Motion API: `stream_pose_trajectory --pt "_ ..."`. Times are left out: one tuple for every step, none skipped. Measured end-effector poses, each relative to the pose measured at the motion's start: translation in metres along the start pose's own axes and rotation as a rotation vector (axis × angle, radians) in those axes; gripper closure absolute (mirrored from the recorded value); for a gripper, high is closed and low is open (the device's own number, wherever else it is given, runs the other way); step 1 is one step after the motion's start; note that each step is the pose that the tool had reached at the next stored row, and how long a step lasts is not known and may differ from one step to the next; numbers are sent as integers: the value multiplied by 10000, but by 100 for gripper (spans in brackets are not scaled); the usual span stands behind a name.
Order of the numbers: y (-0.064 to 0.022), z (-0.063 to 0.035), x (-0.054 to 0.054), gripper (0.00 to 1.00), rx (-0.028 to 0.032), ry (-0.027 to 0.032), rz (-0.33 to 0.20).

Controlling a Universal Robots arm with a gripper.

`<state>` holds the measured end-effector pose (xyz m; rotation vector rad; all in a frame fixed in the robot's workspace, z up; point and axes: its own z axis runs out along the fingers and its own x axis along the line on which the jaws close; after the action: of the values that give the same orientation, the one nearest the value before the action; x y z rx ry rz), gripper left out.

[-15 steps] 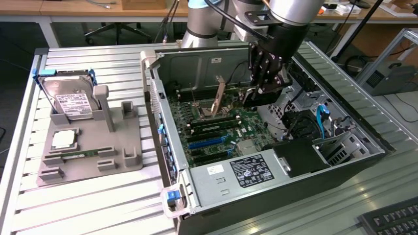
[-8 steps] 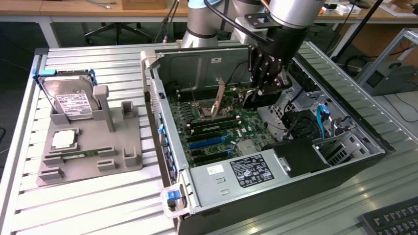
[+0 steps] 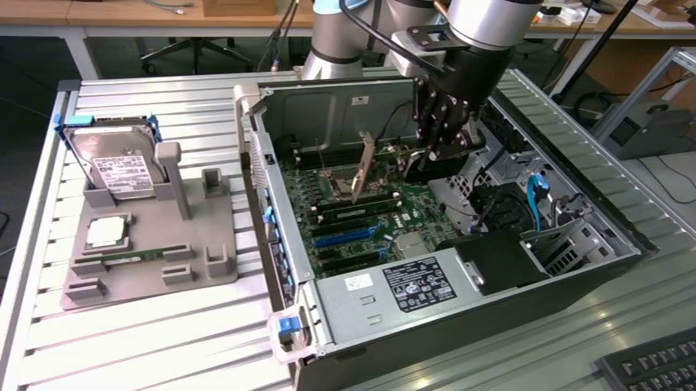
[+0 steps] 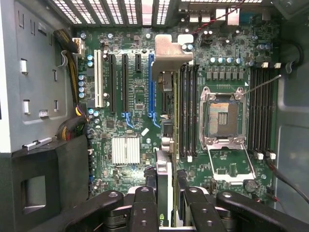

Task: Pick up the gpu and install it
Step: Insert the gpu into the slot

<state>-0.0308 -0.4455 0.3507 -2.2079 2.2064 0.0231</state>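
**My arm, reaching down from above**

My arm comes in from the far side of the exterior view, its silver-grey upper section sloping down to a black wrist. My gripper (image 3: 435, 155) hangs pointing downward. In the wrist view its two black fingers (image 4: 145, 208) stand parallel, only partly apart, closed onto the gpu (image 4: 164, 193), which sits edge-on between them.

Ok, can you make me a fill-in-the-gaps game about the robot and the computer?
1. The gripper is shut on the ____.
2. The gpu hangs over the green ____ inside the open computer case.
3. The hard drive stands in the grey ____ beside the case.

Missing words: gpu; motherboard; holder
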Motion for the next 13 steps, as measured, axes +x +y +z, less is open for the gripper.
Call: stream_pose_trajectory --pt "0 3 1 73 -1 1 -1" --pt "0 6 2 73 0 0 -1" --pt "0 9 4 73 0 0 -2" --pt "0 13 5 73 0 0 -3" --pt "0 15 6 73 0 0 -4" --pt "0 18 8 73 0 0 -5" --pt "0 21 9 73 -1 1 -6" --pt "0 25 10 73 0 -1 -6" --pt "0 28 12 73 0 0 -7" --pt "0 31 13 73 -1 1 -8" --pt "0 34 15 73 0 0 -9" --pt "0 37 16 73 -1 1 -10" --pt "0 40 18 73 -1 0 -11"
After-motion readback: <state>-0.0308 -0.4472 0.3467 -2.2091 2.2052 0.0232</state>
